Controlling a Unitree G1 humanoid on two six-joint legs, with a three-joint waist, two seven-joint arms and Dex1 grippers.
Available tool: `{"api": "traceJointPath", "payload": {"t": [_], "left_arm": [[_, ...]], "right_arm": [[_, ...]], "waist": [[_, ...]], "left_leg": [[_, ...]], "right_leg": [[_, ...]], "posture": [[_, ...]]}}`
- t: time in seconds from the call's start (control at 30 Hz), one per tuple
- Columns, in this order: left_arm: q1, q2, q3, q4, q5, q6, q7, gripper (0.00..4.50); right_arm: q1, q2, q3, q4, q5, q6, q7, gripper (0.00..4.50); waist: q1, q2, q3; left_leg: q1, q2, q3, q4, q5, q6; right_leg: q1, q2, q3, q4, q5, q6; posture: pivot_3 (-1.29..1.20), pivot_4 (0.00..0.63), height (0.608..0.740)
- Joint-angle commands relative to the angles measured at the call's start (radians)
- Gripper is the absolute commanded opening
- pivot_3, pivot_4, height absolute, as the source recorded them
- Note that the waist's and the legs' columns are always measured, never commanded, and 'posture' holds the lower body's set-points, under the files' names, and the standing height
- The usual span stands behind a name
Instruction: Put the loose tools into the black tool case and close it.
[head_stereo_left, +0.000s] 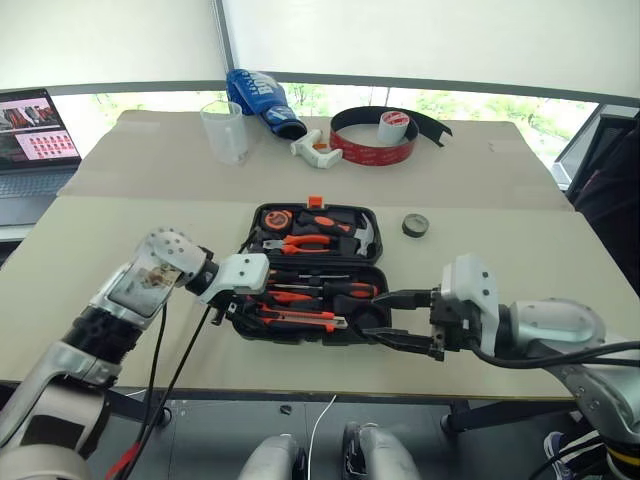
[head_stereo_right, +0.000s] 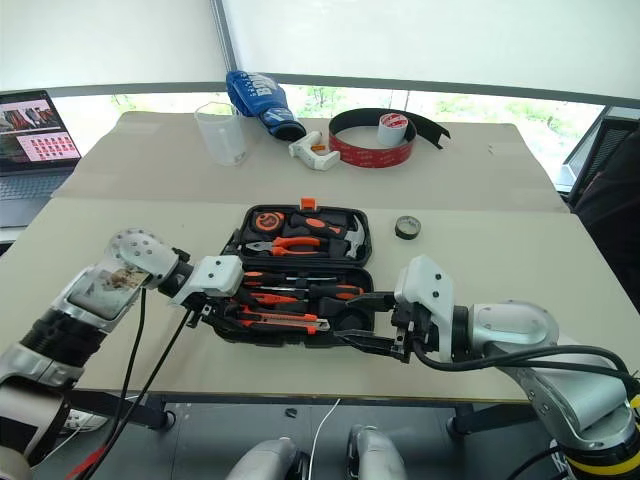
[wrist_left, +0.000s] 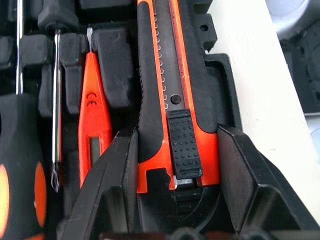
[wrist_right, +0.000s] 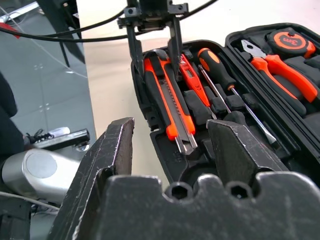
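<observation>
The black tool case lies open at the middle of the table. Two long screwdrivers with orange-black handles and a small all-orange screwdriver rest in slots of its near half. The black-orange utility knife lies along the front row. My left gripper is at the case's left end, its fingers pressed against both sides of the knife's end. My right gripper hovers open at the case's near right corner, pointing left, holding nothing. A small dark tape roll lies on the table right of the case.
Pliers, a hammer and a tape measure fill the case's far half. Behind stand a clear cup, a blue boxing glove and a red-black tape band. A laptop sits far left.
</observation>
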Motion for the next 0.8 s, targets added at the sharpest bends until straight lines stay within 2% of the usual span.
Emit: {"api": "traceJointPath", "payload": {"t": [0.03,0.1,0.17,0.2,0.3,0.33,0.47,0.67,0.77,0.8], "left_arm": [[-0.053,-0.016,-0.001,0.021,0.027,-0.015,-0.025,1.78],[-0.066,-0.028,0.001,0.02,0.03,0.022,-0.028,1.78],[-0.072,-0.029,-0.001,0.012,0.04,0.062,-0.03,2.79],[-0.071,-0.023,-0.002,0.002,0.042,0.076,-0.041,3.01],[-0.056,0.025,-0.005,-0.05,0.004,0.122,-0.069,4.18],[-0.052,0.04,-0.004,-0.065,-0.013,0.138,-0.07,4.43],[-0.04,0.084,0.013,-0.095,-0.041,0.167,-0.07,4.43],[-0.047,0.043,0.073,-0.074,-0.056,0.177,-0.02,4.43],[-0.038,0.014,0.077,-0.064,-0.041,0.147,0.011,3.67],[-0.032,0.011,0.075,-0.067,-0.035,0.135,0.014,3.26]], "right_arm": [[0.015,0.002,-0.039,-0.053,0.02,0.007,-0.04,3.3],[0.021,0.0,-0.04,-0.061,0.025,0.008,-0.054,3.3],[0.022,-0.003,-0.039,-0.065,0.025,0.009,-0.065,3.3],[0.022,-0.004,-0.039,-0.066,0.026,0.01,-0.07,3.3],[0.018,-0.009,-0.039,-0.064,0.031,0.011,-0.075,3.3],[0.016,-0.011,-0.039,-0.062,0.031,0.01,-0.075,3.3],[0.009,-0.017,-0.031,-0.046,0.022,0.0,-0.065,3.3],[-0.032,-0.011,-0.002,-0.009,0.004,-0.015,-0.037,3.3],[-0.046,-0.009,0.008,0.005,-0.005,-0.021,-0.021,3.3],[-0.048,-0.009,0.009,0.008,-0.007,-0.021,-0.017,3.3]], "waist": [[-0.001,0.0,0.0],[-0.002,0.0,0.0],[-0.001,0.0,0.0],[-0.001,0.0,0.0],[-0.002,0.0,0.0],[-0.003,0.0,0.0],[-0.001,0.0,0.0],[0.002,0.0,0.0],[0.002,0.0,0.0],[0.002,0.0,0.0]], "left_leg": [[0.0,0.0,0.0,0.001,0.0,0.0],[0.0,0.0,0.0,0.001,0.0,0.0],[0.0,0.0,0.0,0.001,0.0,0.0],[0.0,0.0,0.0,0.001,0.0,0.0],[0.0,0.0,0.0,0.002,0.0,0.001],[0.0,0.0,0.0,0.002,0.0,0.001],[0.0,0.001,0.0,0.002,-0.001,0.002],[-0.001,0.0,0.0,0.004,-0.001,0.003],[-0.001,0.0,0.0,0.006,-0.002,0.004],[-0.001,0.0,0.0,0.006,-0.002,0.005]], "right_leg": [[0.0,0.0,0.0,0.0,0.0,0.0],[0.0,0.0,0.0,0.0,0.0,0.0],[0.0,0.0,0.0,0.0,0.0,0.001],[0.0,0.0,0.0,0.0,0.0,0.001],[0.0,0.0,0.0,0.0,0.0,0.001],[0.0,0.0,0.0,0.0,0.0,0.001],[0.0,0.0,0.0,0.0,0.0,0.001],[0.0,0.0,0.0,0.001,-0.004,0.007],[0.0,0.0,0.0,0.001,-0.004,0.007],[0.001,0.0,0.0,0.001,-0.004,0.006]], "posture": [[0.0,0.15,0.73],[0.0,0.15,0.73],[0.0,0.15,0.73],[0.0,0.15,0.73],[0.0,0.15,0.73],[0.0,0.15,0.73],[0.0,0.15,0.73],[0.0,0.15,0.73],[0.0,0.15,0.73],[0.0,0.15,0.73]]}}
